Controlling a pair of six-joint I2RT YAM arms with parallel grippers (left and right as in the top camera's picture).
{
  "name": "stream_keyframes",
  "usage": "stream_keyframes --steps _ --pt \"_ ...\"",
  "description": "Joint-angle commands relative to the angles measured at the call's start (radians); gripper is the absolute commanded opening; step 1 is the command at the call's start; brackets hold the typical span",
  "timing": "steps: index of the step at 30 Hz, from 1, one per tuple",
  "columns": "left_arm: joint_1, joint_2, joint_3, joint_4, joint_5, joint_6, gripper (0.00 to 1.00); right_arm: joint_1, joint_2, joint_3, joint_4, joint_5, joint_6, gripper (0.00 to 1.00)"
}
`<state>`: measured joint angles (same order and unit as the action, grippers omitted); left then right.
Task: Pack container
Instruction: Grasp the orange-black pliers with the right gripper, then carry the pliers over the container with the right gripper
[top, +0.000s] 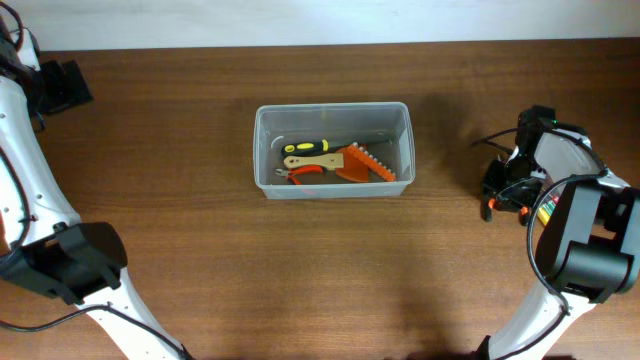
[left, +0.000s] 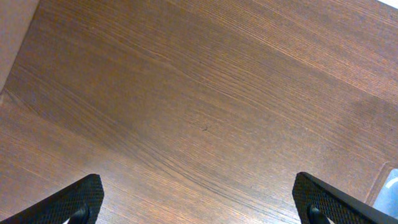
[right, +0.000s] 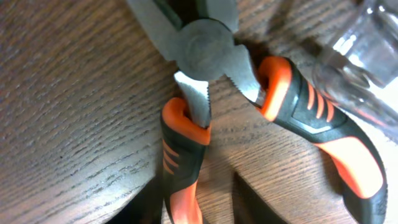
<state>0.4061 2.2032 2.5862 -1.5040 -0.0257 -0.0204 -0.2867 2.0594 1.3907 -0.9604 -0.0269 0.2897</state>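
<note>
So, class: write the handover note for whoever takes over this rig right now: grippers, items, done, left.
Left gripper: open, empty, over bare table.
Right gripper: close over the orange-handled pliers lying on the table right of the container; open or shut unclear.
Done: several hand tools already in the container.
Left: likely the pliers, then the clear case beside them.

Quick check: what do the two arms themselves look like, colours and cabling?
Both arms have white links joined by boxy black joint housings. The left arm runs thin black cables along its links; its jaws are matte black. The right arm has looping black cables near its wrist and a small green light.
</note>
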Motion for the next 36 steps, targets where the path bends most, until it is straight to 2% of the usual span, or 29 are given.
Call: stream_keyframes --steps 1,2,11,20,27,32,36 --pt "0.003 0.001 0.0 -0.001 0.01 -0.01 0.99 -0.007 0.073 -0.02 0.014 0.003 0.006 0.31" --pt "0.003 0.001 0.0 0.0 0.01 -0.01 0.99 -0.007 0.072 -0.019 0.019 0.006 0.006 0.31" --pt "0.003 0.001 0.0 0.0 0.01 -0.01 0.99 -0.006 0.06 0.068 -0.038 0.005 -0.004 0.05" --pt "0.003 0.001 0.0 0.0 0.01 -0.01 0.99 0.08 -0.107 0.311 -0.169 0.041 -0.081 0.04" --pt "0.003 0.001 0.0 0.0 0.01 -0.01 0.99 0.312 -0.239 0.545 -0.253 0.09 -0.189 0.04" --pt "0.003 0.001 0.0 0.0 0.01 -0.01 0.99 0.566 -0.263 0.594 -0.245 0.091 -0.451 0.04" --pt "0.003 0.001 0.0 0.0 0.01 -0.01 0.99 0.724 -0.213 0.593 -0.244 0.091 -0.632 0.04"
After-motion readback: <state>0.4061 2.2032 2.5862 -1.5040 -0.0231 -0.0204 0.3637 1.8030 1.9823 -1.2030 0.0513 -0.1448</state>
